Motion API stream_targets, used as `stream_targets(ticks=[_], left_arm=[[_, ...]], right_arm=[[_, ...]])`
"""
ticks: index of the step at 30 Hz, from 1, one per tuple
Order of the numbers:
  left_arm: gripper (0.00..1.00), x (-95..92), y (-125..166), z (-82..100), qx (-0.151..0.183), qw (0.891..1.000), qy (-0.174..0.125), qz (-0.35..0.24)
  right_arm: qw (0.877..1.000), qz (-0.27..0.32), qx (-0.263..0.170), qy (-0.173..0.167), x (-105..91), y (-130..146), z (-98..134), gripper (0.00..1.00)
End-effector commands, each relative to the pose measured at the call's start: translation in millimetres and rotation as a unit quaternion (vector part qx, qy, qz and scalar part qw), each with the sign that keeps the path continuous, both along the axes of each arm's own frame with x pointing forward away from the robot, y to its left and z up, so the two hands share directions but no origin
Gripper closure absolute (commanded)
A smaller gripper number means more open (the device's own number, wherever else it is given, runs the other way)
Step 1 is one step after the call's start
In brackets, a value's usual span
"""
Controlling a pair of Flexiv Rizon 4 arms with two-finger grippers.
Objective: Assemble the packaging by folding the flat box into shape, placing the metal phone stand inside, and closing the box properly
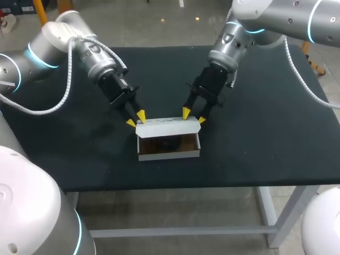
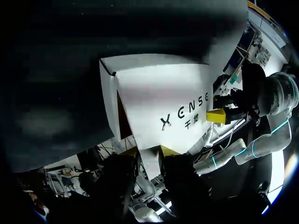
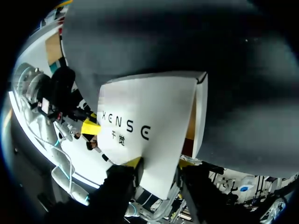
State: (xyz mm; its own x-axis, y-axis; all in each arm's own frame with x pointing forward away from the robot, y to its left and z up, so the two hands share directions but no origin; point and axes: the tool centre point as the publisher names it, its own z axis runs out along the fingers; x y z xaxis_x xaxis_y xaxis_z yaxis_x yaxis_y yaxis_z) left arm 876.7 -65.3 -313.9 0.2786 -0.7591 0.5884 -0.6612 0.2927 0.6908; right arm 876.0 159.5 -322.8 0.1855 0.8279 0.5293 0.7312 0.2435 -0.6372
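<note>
A small white box (image 1: 169, 153) sits mid-table with its lid (image 1: 168, 125) raised at the back. Inside, on the brown lining, lies the dark phone stand (image 1: 170, 143). My left gripper (image 1: 136, 119) is at the lid's left end and my right gripper (image 1: 193, 116) is at its right end. In the left wrist view the lid (image 2: 163, 100) runs ahead of the gripper (image 2: 150, 151), whose fingers are shut on the lid's end tab. In the right wrist view the gripper (image 3: 160, 163) likewise pinches the lid (image 3: 149, 112) at its end.
The black table (image 1: 265, 149) is bare around the box. Its front edge runs a short way in front of the box. Each wrist view shows the other arm's yellow fingertip (image 2: 216, 115) (image 3: 89, 127) at the far end of the lid.
</note>
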Motion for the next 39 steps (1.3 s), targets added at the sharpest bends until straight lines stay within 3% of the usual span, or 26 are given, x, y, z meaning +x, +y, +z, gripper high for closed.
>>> stream_targets(ticks=[1,5,16,28,39], left_arm=[[0.73,-2.8,-15.4,-0.8,0.002,1.000,-0.004,-0.001],[0.77,-4.5,-16.2,-1.2,0.004,1.000,-0.006,-0.003],[0.76,3.6,-16.8,8.6,-0.002,1.000,0.004,-0.012],[0.76,10.2,-17.1,4.6,-0.016,0.999,0.026,-0.017],[0.75,6.1,-17.3,-1.2,-0.011,0.999,0.024,-0.018]], right_arm=[[1.000,0.006,0.001,0.005,4.1,16.0,-1.4,0.55],[1.000,0.007,0.001,0.004,3.3,15.6,-1.8,0.55],[1.000,0.002,0.004,0.004,8.3,12.7,5.8,0.55],[1.000,0.000,0.003,0.007,10.9,15.6,5.8,0.55],[1.000,0.003,0.001,0.010,7.6,15.6,0.5,0.55]])
